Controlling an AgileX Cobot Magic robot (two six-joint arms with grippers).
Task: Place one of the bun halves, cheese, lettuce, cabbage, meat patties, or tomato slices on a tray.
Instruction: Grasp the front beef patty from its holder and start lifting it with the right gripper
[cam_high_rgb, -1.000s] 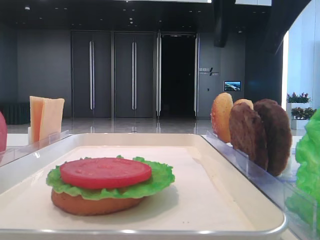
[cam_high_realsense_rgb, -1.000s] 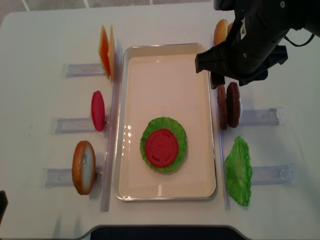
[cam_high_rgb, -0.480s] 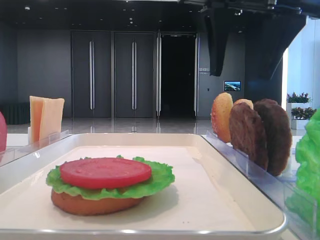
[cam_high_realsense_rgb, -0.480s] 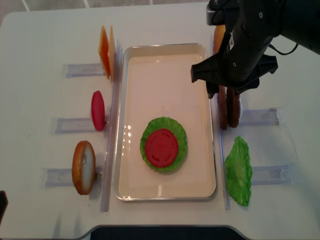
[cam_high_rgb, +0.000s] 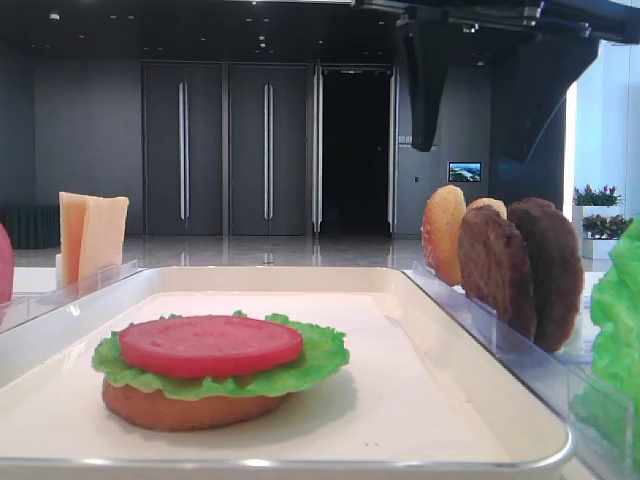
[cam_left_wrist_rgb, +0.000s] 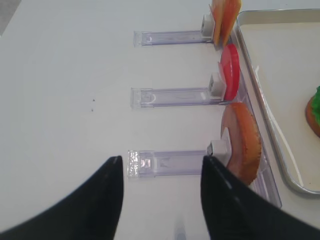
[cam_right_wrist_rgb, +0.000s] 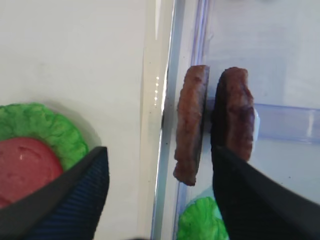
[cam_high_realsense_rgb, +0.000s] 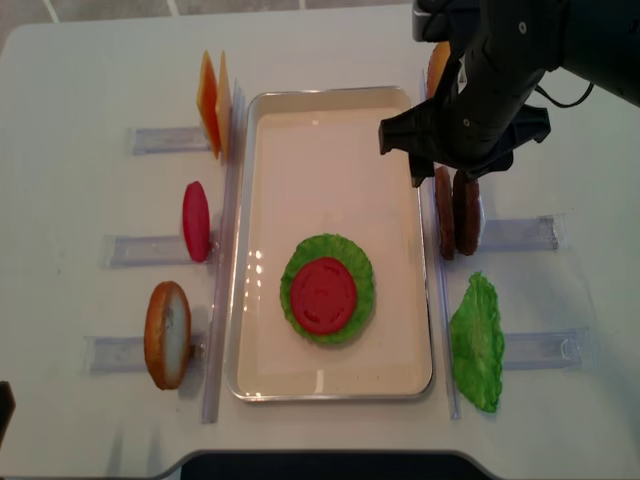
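Note:
My right gripper (cam_high_realsense_rgb: 446, 180) hangs open just above two upright meat patties (cam_high_realsense_rgb: 456, 215) in a clear rack right of the tray (cam_high_realsense_rgb: 330, 92). In the right wrist view its fingers (cam_right_wrist_rgb: 75, 200) straddle the tray rim and the left patty (cam_right_wrist_rgb: 191, 125); the right patty (cam_right_wrist_rgb: 235, 120) sits by the other finger. On the tray lies a stack of bun half (cam_high_rgb: 180, 410), lettuce (cam_high_realsense_rgb: 355, 262) and tomato slice (cam_high_realsense_rgb: 323, 295). My left gripper (cam_left_wrist_rgb: 162, 160) is open over bare table beside a bun half (cam_left_wrist_rgb: 242, 142).
Clear racks on the left hold cheese (cam_high_realsense_rgb: 212, 103), a tomato slice (cam_high_realsense_rgb: 196, 220) and a bun half (cam_high_realsense_rgb: 167, 333). On the right stand two more bun halves (cam_high_realsense_rgb: 438, 65) behind the arm and a lettuce leaf (cam_high_realsense_rgb: 476, 342) in the near rack.
My right gripper has moved mostly down and only slightly left and nearer, staying by the patties' far end, and its fingers have dropped into the low view. Nothing else has shifted.

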